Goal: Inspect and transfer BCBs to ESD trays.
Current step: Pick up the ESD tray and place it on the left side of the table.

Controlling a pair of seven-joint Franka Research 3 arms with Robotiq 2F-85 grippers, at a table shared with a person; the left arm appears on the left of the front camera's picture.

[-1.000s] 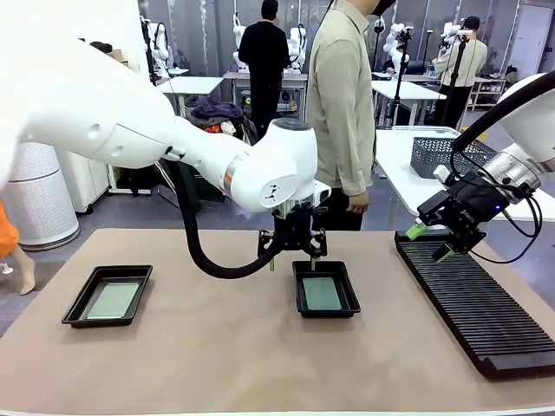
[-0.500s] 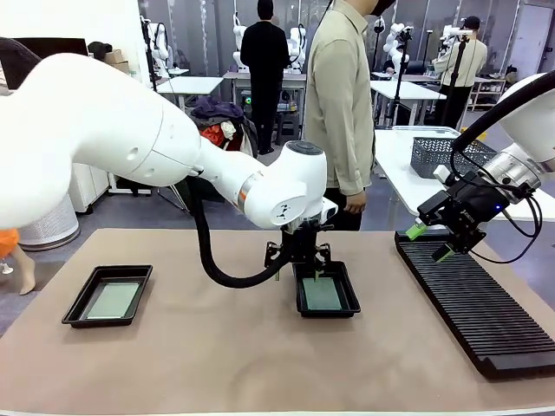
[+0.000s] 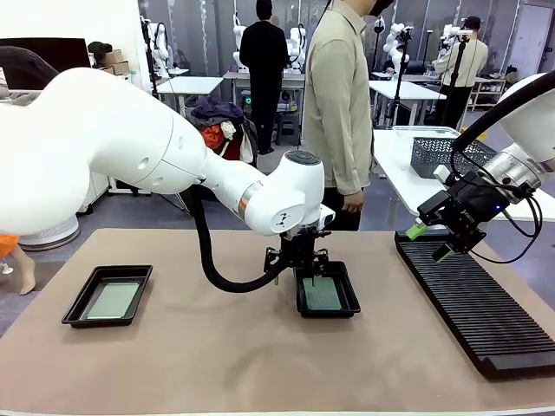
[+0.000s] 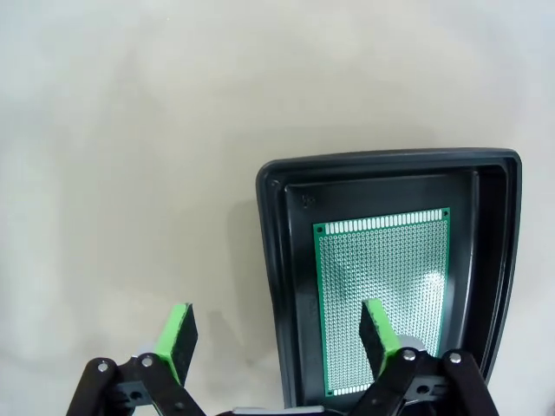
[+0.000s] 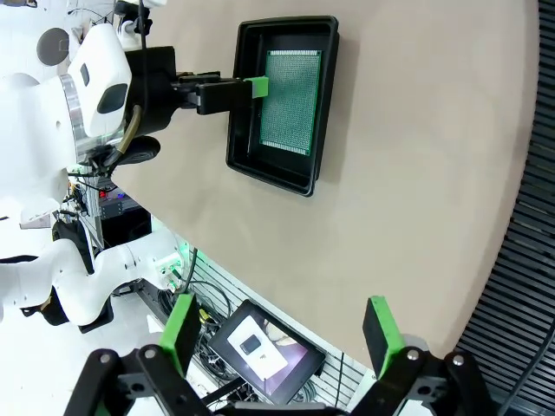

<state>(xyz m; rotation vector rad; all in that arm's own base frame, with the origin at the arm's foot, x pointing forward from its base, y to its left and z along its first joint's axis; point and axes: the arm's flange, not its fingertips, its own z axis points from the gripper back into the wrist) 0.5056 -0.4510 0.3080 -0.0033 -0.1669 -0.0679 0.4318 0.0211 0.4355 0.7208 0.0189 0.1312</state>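
Green-padded left claw (image 4: 276, 332) agape astride tray (image 4: 277, 260) rim

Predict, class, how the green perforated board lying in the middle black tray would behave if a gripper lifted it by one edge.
The perforated board looks thin and flat, so probably stiff and light. It lies flush on the tray floor, so getting a finger under an edge may be awkward. Its smooth faces might slip between pads.

You have two ESD trays: one (image 3: 107, 296) at nine o'clock on the table, one (image 3: 326, 289) near the centre. Each holds one BCB, two boards in all (image 3: 113, 300) (image 3: 322, 293). One slotted rack (image 3: 477, 299) lies at three o'clock.
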